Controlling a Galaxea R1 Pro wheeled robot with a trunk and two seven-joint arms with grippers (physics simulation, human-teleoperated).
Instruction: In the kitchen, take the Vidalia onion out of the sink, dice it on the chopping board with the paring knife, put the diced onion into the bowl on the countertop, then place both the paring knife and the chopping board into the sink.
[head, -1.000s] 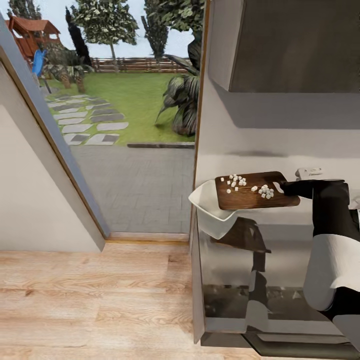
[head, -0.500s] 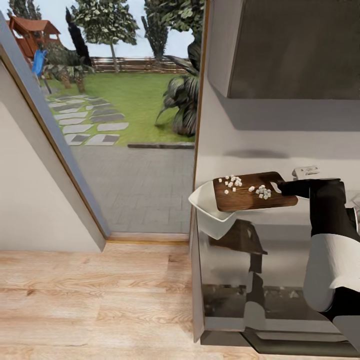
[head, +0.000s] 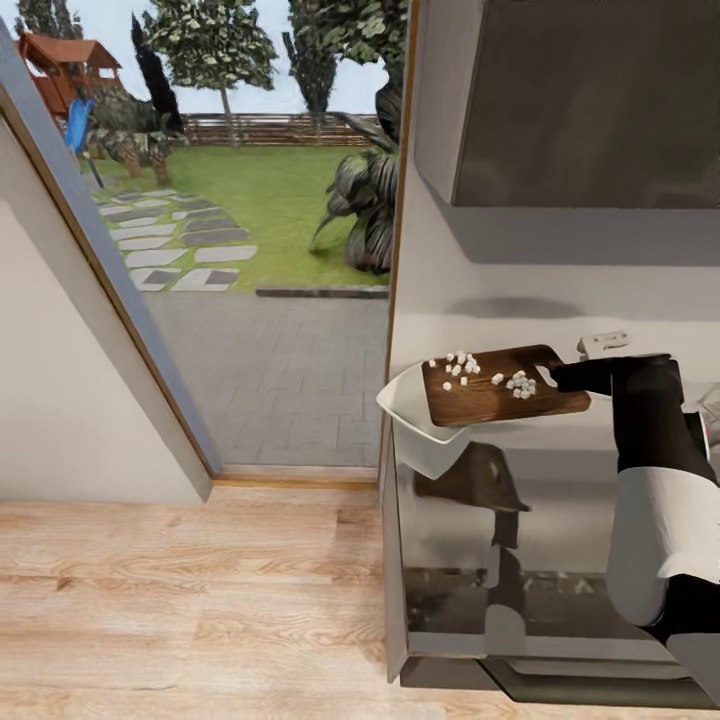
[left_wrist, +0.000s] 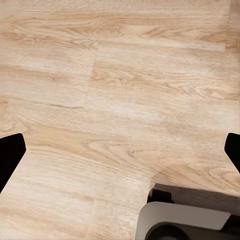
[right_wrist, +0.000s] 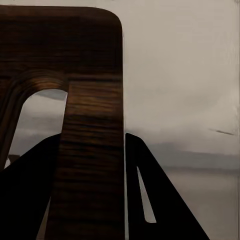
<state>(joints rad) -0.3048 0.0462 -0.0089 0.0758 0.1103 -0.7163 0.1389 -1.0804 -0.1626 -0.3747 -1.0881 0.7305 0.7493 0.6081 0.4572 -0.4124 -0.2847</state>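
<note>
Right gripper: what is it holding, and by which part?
The right gripper holds the chopping board by its handle end, beside the cut-out.

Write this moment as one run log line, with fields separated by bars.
right gripper: shut on chopping board | board: held over bowl | diced onion: on board | left gripper: open, above floor

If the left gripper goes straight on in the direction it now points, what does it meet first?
Most likely the wooden floor: the left gripper, fingers wide apart, looks straight at the planks with nothing between. How far the floor lies is unclear.
</note>
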